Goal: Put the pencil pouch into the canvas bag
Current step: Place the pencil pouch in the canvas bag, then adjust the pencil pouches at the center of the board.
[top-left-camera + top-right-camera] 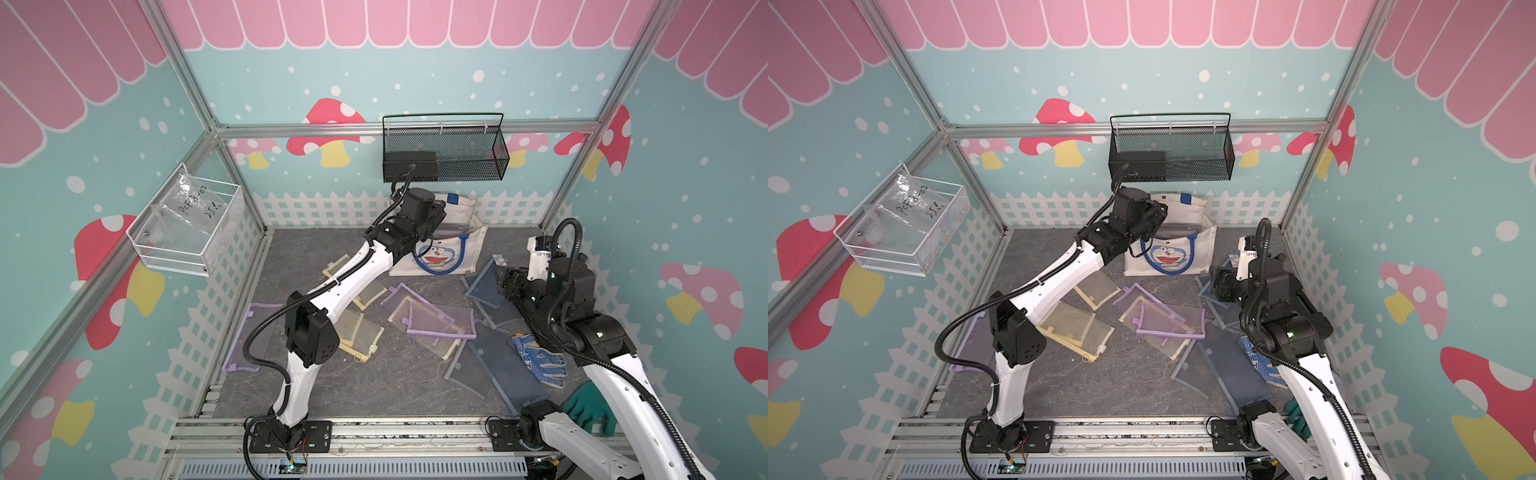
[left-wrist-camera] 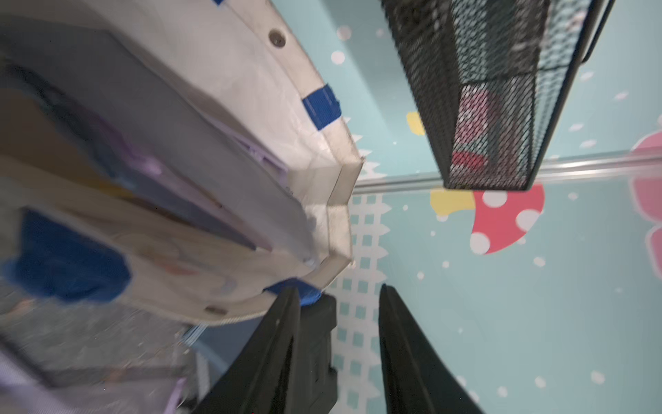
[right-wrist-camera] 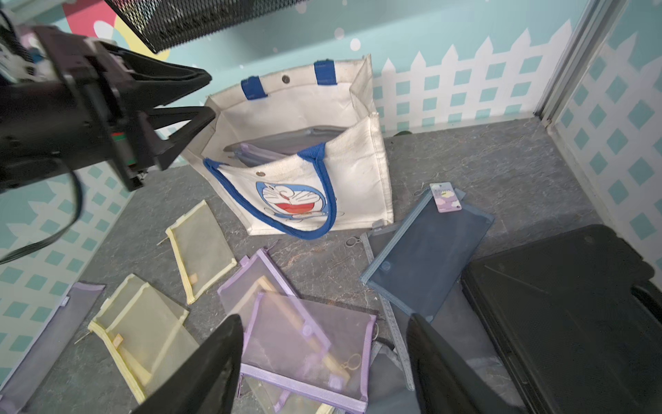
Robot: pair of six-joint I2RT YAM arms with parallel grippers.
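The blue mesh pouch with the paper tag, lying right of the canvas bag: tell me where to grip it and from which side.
Take the blue mesh pouch by its tagged short end, nearest the canvas bag. It lies flat, partly over another pouch, so come down from above and pinch that edge. The right gripper hangs open nearby and is probably best placed.

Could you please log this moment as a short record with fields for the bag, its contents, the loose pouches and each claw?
bag: canvas bag upright near the back wall, mouth open
bag contents: flat mesh pouches already inside
loose pouches: yellow pouch, purple pouch, blue pouch on the floor
left claw: open, empty, beside the bag's rim
right claw: open, empty, above the blue pouch
other: black mesh basket on the back wall
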